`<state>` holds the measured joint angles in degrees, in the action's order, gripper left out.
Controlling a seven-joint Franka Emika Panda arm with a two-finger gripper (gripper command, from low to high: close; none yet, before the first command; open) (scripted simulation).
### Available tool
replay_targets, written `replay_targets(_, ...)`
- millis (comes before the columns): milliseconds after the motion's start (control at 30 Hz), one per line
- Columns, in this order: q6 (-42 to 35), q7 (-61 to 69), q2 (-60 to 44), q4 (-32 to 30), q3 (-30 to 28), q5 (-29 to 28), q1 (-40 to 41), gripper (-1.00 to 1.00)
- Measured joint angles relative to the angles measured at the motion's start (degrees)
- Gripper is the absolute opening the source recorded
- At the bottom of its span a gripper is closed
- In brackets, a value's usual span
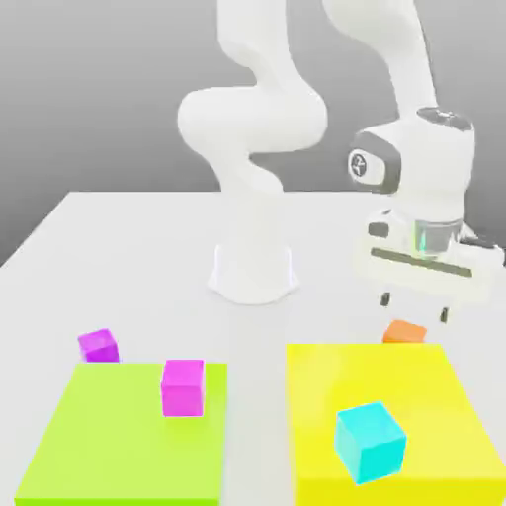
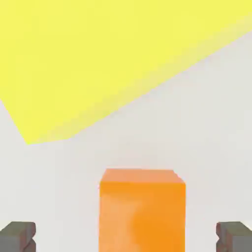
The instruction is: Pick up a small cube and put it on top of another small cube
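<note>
Orange cube (image 1: 404, 332) is on the tabletop (image 1: 326, 321), just behind the yellow block (image 1: 390, 376) in the exterior view, partly hidden by it. End effector (image 1: 415, 306) is above it, wide, holding nothing; fingers stand either side of the cube in the hand view, clear of it.

Risks from here:
- Centering: cube looks slightly nearer one finger than the other. If I descend and close like that, one pad likely lands first and shoves or twists it.
- Depth: stop high and I pinch only the top edge, so it may slip or tilt; too low and fingertips hit the tabletop.
- Yellow block is close by. Sideways drift on the way down could clip its edge.
- Carry: low travel toward the exterior view's left could catch the yellow or green block (image 1: 128, 435), or the magenta cube (image 1: 184, 388).
- Target: purple cube (image 1: 99, 346) seems the likely base, by size, but magenta is a plausible mix-up. Purple sits by the green block, tight for my fingers.
- Release: off-center or early, the stack topples.

Markings: round dark emblem (image 1: 359, 166) on my arm, no letters I can make out. No labels or writing legible on cubes or blocks.
</note>
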<state>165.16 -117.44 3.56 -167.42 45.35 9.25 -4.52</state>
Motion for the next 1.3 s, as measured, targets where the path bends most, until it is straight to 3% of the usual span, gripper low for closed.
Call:
replay_targets(200,3.54,-13.65,-6.15,1.34,-4.11,-18.48,0.98,0.0)
replay_targets(400,6.58,-27.25,-12.05,3.19,-17.69,-37.18,-8.2,0.0)
replay_targets(600,10.1,-37.14,-17.33,4.71,-31.72,-50.62,-18.83,0.0)
replay_targets(633,10.71,-38.37,-18.11,4.89,-33.83,-52.31,-20.5,-1.0)
replay_targets(833,11.17,-38.92,-18.5,4.98,-34.88,-53.09,-21.34,-1.0)
replay_targets(933,10.01,-36.48,-17.02,4.62,-31.09,-49.74,-18.42,-1.0)
replay_targets(1133,6.78,-25.89,-11.73,3.02,-18.79,-35.31,-9.77,-1.0)
replay_targets(1300,4.21,-14.28,-6.73,1.51,-11.25,-19.3,-6.59,-1.0)
